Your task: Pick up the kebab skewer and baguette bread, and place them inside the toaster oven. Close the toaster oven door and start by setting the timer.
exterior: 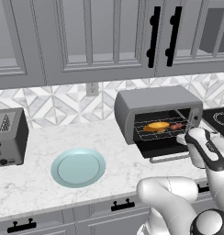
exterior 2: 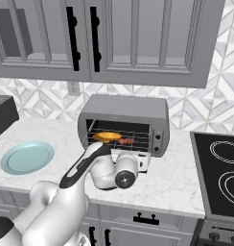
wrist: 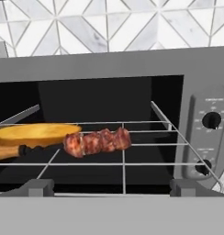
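Observation:
The grey toaster oven (exterior: 155,102) stands on the counter against the backsplash, its dark glass door (exterior: 165,147) folded down flat. Side by side on the wire rack (wrist: 132,156) inside lie the golden baguette bread (wrist: 36,132) on the left and the kebab skewer (wrist: 98,141) with reddish-brown chunks. My gripper (wrist: 111,187) hovers just in front of the cavity above the lowered door, open and holding nothing. Two dark knobs (wrist: 210,120) sit on the control panel at the right. From the right base view, the arm covers most of the door in front of the toaster oven (exterior 2: 126,109).
A pale teal plate (exterior: 78,167) lies on the marble counter left of the oven. A grey slot toaster (exterior: 8,137) stands at the far left. A black cooktop (exterior 2: 219,168) lies right of the oven. Grey wall cabinets (exterior: 109,32) hang overhead.

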Tool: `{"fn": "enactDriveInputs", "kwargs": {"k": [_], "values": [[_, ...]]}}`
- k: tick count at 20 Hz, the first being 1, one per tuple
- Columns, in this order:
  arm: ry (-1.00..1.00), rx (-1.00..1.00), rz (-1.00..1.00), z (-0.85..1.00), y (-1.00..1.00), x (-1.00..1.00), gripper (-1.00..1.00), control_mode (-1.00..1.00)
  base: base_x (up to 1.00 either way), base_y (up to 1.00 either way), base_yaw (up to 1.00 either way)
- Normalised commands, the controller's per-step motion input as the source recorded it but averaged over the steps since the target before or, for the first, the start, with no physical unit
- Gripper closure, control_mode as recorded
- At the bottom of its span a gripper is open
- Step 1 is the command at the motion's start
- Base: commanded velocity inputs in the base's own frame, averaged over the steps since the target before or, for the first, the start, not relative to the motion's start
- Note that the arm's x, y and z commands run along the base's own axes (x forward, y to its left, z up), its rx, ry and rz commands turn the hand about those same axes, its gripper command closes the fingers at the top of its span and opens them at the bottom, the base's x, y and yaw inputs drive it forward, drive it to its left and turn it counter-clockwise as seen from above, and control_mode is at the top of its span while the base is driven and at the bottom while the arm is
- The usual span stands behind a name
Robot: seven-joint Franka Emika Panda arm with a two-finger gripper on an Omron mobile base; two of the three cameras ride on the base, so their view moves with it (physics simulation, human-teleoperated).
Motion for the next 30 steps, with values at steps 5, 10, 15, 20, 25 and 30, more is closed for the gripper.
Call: {"fn": "enactDriveInputs", "kwargs": {"k": [5, 10, 15, 20, 25, 30], "values": [[0.0, 0.0, 0.0, -0.03, 0.16, 0.0, -1.0, -1.0, 0.0, 0.0, 0.0], [0.0, 0.0, 0.0, -0.06, 0.09, 0.0, -1.0, -1.0, 0.0, 0.0, 0.0], [0.0, 0.0, 0.0, -0.1, 0.0, 0.02, -1.0, -1.0, 0.0, 0.0, 0.0], [0.0, 0.0, 0.0, -0.02, 0.0, 0.13, -1.0, -1.0, 0.0, 0.0, 0.0], [0.0, 0.0, 0.0, 0.0, 0.0, 0.19, -1.0, -1.0, 0.0, 0.0, 0.0], [0.0, 0.0, 0.0, -0.02, 0.0, 0.12, -1.0, -1.0, 0.0, 0.0, 0.0]]}}
